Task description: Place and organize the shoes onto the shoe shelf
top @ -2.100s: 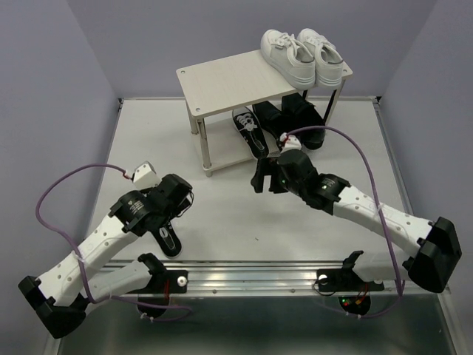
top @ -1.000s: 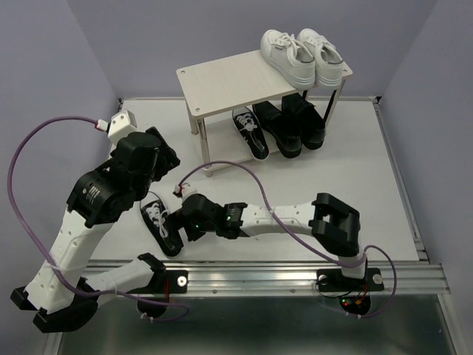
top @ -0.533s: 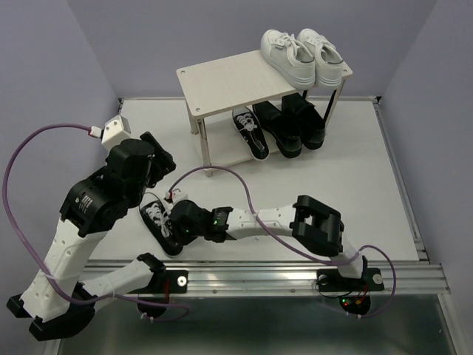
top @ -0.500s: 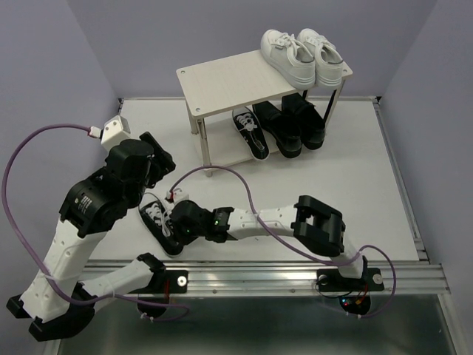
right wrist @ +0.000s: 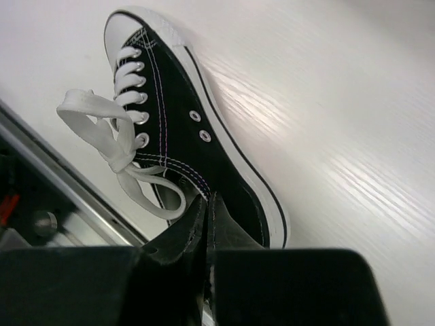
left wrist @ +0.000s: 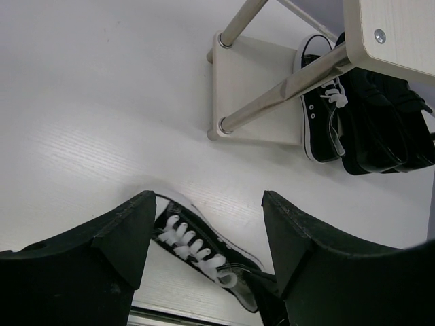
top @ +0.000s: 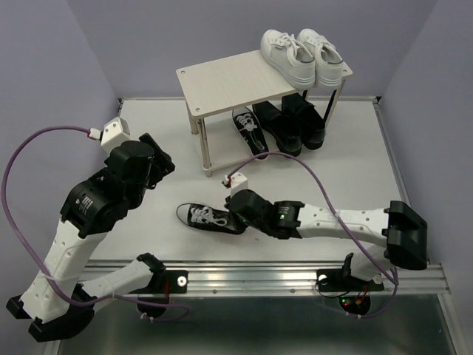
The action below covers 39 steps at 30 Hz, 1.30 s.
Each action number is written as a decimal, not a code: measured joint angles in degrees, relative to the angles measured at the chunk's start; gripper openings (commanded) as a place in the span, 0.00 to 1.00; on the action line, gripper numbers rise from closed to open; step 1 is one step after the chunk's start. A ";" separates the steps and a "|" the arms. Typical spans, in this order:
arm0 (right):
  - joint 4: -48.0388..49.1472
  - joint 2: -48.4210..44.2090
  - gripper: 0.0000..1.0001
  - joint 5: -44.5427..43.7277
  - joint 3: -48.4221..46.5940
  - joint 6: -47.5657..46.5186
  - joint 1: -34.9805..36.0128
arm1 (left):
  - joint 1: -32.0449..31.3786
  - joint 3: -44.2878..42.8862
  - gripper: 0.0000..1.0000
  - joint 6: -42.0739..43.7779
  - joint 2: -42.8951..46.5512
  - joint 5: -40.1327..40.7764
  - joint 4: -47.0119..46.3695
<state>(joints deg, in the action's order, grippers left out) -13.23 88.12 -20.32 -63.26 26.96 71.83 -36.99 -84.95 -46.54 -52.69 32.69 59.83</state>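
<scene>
A small black canvas sneaker (top: 207,219) with white laces lies near the table's front, toe pointing left. My right gripper (top: 239,217) is shut on its heel collar; the right wrist view shows the closed jaws pinching the rim of this sneaker (right wrist: 178,129). My left gripper (top: 161,166) hovers open up and to the left of it, holding nothing, and its wrist view looks down on the same sneaker (left wrist: 204,248). The shoe shelf (top: 229,81) stands at the back. White sneakers (top: 303,55) sit on its top board. A matching canvas sneaker (top: 249,131) and black loafers (top: 292,126) sit on the lower board.
A metal rail (top: 259,275) runs along the table's near edge, just in front of the held sneaker. The shelf's silver legs (left wrist: 285,88) and lower board (left wrist: 255,95) are close ahead of my left gripper. Purple cables loop over both arms.
My right gripper has shut on the sneaker's heel and dragged it to the right, turning it so the toe points left. The left arm has risen.
</scene>
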 measured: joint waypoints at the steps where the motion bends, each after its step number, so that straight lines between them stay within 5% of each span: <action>1: -0.35 -2.49 0.01 -0.66 3.02 -0.02 -0.79 | 0.00 0.22 0.75 -0.02 0.00 0.00 -0.04; 8: -4.35 -12.00 0.01 -2.84 15.32 2.12 -1.70 | 0.00 2.19 0.75 0.07 -0.09 0.22 -1.44; 13: -6.97 -11.89 0.50 -3.19 16.02 3.48 -1.75 | 0.00 3.65 0.75 0.22 -1.38 -0.39 -2.93; 16: -7.80 -11.93 0.64 -3.48 15.89 4.17 -1.77 | 0.00 4.46 0.75 0.26 -2.36 -1.11 -4.22; 33: -12.13 -9.64 0.80 4.50 10.58 0.02 -1.77 | 0.00 4.81 0.75 2.08 -3.39 -2.08 -5.77; 39: -12.11 -5.16 0.74 6.88 10.60 -1.09 -1.77 | 0.00 5.99 0.75 2.19 -3.23 -2.29 -6.05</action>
<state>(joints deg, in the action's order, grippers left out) -25.34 82.96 -13.43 -52.66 25.87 70.06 -36.99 -78.96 -44.36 -55.92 30.39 53.78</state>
